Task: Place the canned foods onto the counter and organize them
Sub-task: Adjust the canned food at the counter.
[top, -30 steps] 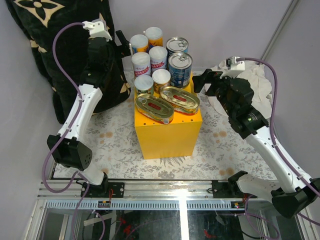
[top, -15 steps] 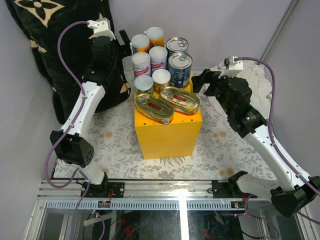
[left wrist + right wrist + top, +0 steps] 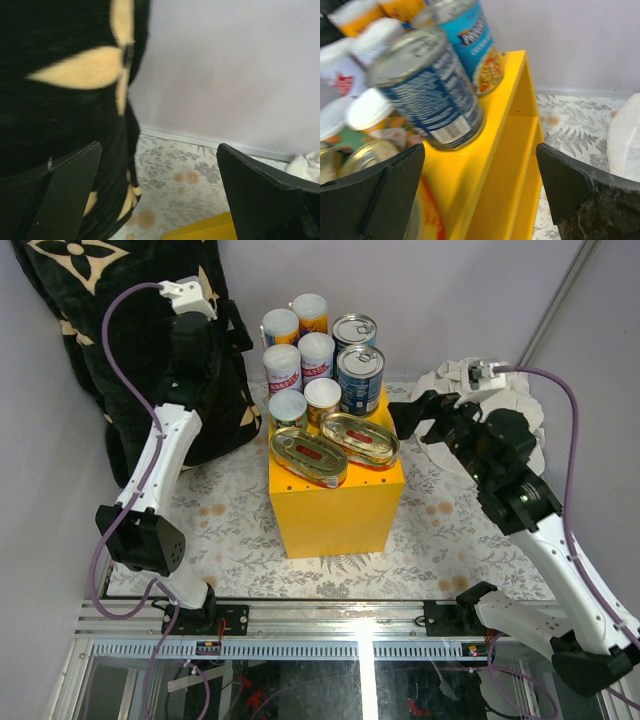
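Pillow (image 3: 90, 330) bulk filled the far left corner, and the left gripper (image 3: 159, 146) hung beside it, jaws spread and empty, facing the wall. On the table (image 3: 230, 530) stood the counter (image 3: 335, 505), which seemed to carry every can in view. Two blue cans (image 3: 359, 380) stood along its right side, six slim cans (image 3: 283, 367) were packed upright to their left, and two oval tins (image 3: 308, 456) lay flat at the near edge. The right gripper (image 3: 480, 147) was also wide open with nothing in it, close to the counter's right side and level with the nearer blue can. The task looked barely begun. The danger I judged was a careless sweep by that arm. It could clip a blue can, and the crowded slim cans would topple together. The left arm might snag the pillow.
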Controlling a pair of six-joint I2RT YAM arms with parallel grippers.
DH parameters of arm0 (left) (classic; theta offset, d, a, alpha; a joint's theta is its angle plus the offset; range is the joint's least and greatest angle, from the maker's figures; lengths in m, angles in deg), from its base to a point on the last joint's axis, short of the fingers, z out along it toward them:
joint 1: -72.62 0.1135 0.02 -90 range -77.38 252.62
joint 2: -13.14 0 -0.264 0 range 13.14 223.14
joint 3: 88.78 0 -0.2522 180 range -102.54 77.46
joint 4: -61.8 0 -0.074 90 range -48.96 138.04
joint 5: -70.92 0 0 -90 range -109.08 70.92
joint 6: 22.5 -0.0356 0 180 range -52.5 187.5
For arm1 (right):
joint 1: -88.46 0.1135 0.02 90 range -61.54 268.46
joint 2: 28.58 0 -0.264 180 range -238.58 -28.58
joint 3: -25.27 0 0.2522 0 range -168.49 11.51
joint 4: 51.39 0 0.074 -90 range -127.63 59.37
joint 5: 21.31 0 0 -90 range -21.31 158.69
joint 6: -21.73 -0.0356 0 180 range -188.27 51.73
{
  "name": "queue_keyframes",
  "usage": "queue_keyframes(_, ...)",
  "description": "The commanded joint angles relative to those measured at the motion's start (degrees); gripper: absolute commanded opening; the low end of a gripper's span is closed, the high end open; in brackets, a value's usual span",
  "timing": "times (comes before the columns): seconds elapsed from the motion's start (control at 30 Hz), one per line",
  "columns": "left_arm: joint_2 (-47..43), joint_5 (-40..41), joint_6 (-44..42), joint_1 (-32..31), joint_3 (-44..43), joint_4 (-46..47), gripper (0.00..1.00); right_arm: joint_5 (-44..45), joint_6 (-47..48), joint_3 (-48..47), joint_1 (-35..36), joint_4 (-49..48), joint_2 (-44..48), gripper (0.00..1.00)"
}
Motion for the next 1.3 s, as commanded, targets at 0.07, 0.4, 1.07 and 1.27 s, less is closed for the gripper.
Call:
queue_keyframes(0.07, -9.82, 1.4, 0.82, 4.95, 4.19, -1.45, 1.0, -17.64, 4.97, 0.05, 0.4, -2.42, 7.08, 1.0)
queue_keyframes(0.4, -40.79, -25.86, 1.85, 5.4, 28.66, 5.69, 0.75, -36.24, 8.89, 3.91, 0.48, -3.06, 5.92, 0.93)
queue_keyframes(1.07, -49.41, -60.3, 2.4, -2.21, 46.62, 14.61, 0.43, -35.15, 7.74, 11.57, 0.55, -7.95, 10.39, 0.89)
queue_keyframes(1.27, -48.93, -60.19, 0.31, -3.08, 47.07, 13.41, 0.43, -34.21, 7.6, 11.54, 0.51, -8.06, 10.1, 0.87)
